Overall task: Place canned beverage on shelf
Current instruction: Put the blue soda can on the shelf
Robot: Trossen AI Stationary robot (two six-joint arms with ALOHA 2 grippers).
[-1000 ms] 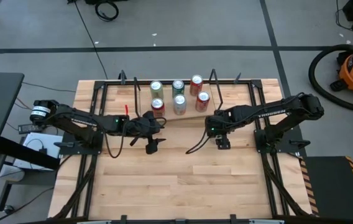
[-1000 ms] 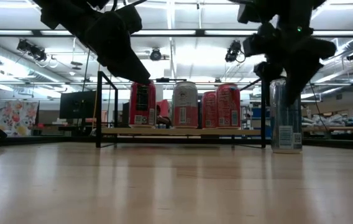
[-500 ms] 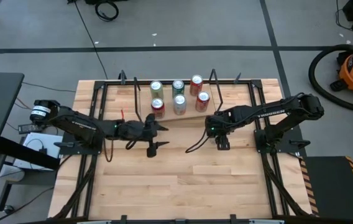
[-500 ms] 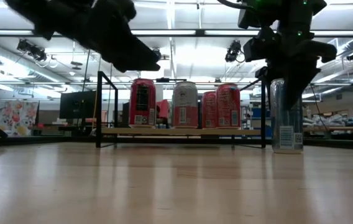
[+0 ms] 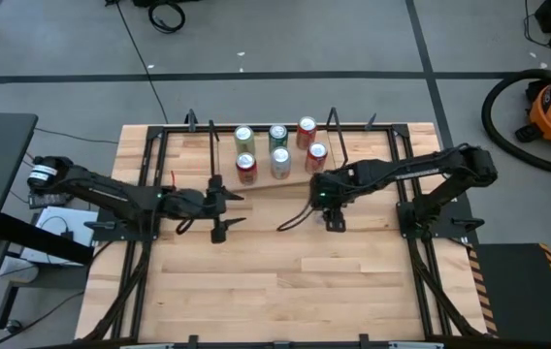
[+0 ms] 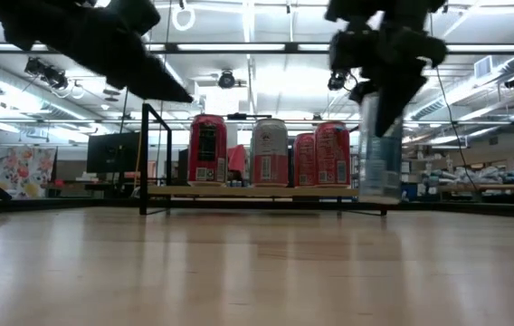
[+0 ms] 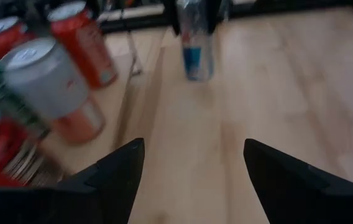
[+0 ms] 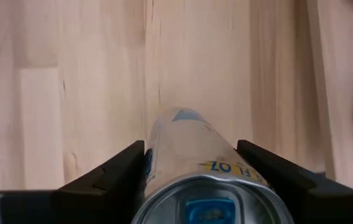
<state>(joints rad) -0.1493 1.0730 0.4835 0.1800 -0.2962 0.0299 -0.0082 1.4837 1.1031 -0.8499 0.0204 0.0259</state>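
You have the butcher-block table (image 5: 275, 291) under both arms, and at its far side the low shelf (image 6: 266, 191) already carries six cans (image 5: 278, 148), packed toward the middle, so the open plank lies toward both ends. Your right gripper (image 5: 331, 197) is clamped on the slim silver can (image 6: 381, 154), gripping it high on the body from above; in the low view the can hangs clear of the table, just in front of the shelf's right end. That top grip keeps it upright for setting down, I judge. Your left gripper (image 5: 219, 213) moves over the table in front of the shelf's left end, its fingers (image 7: 111, 177) parted with nothing between them, leaving the approach free.
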